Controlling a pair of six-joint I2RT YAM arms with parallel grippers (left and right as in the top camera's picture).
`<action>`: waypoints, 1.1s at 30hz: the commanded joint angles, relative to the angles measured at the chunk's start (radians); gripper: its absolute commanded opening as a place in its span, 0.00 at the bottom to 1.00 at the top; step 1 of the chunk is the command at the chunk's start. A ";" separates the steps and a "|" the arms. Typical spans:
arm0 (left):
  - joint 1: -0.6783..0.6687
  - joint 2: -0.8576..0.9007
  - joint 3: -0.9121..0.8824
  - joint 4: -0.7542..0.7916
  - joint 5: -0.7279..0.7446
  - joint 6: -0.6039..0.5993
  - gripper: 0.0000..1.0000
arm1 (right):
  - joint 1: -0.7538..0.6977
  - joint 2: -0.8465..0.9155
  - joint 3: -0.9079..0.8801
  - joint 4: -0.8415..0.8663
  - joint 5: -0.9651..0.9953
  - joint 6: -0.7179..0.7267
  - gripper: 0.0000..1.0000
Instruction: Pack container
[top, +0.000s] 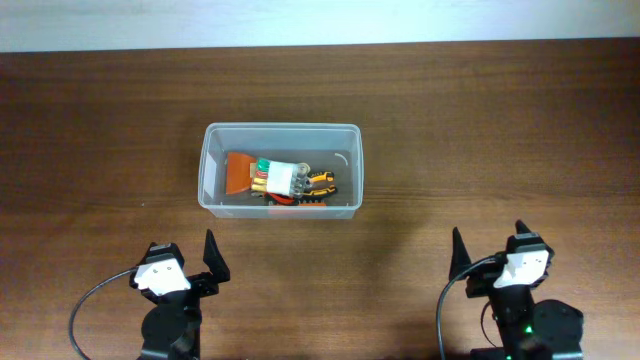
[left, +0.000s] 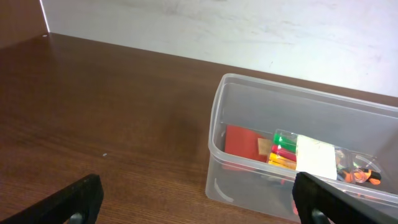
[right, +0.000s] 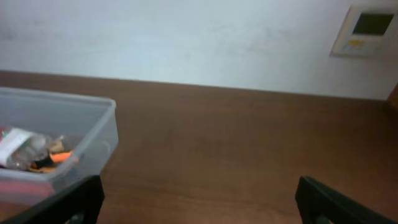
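The clear plastic container (top: 281, 133) stands at the middle of the wooden table. Inside it lie an orange-red flat tool (top: 238, 172), a white-wrapped bundle with green, red and yellow ends (top: 283, 178) and an orange-and-black tool (top: 320, 183). It also shows in the left wrist view (left: 249, 84) and at the left of the right wrist view (right: 93, 102). My left gripper (top: 186, 262) is open and empty near the front edge, left of the container. My right gripper (top: 490, 252) is open and empty at the front right.
A white wall runs behind the table's far edge (top: 320, 45). A wall control panel (right: 365, 30) hangs at the upper right of the right wrist view. Bare wooden table surrounds the container.
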 joint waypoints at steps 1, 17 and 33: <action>-0.004 -0.003 -0.003 -0.002 -0.003 0.009 0.99 | -0.009 -0.026 -0.057 0.022 -0.016 -0.002 0.99; -0.004 -0.003 -0.003 -0.002 -0.003 0.009 0.99 | -0.009 -0.052 -0.173 0.056 -0.047 -0.021 0.99; -0.004 -0.003 -0.003 -0.002 -0.003 0.009 0.99 | -0.009 -0.052 -0.242 0.159 -0.074 -0.017 0.99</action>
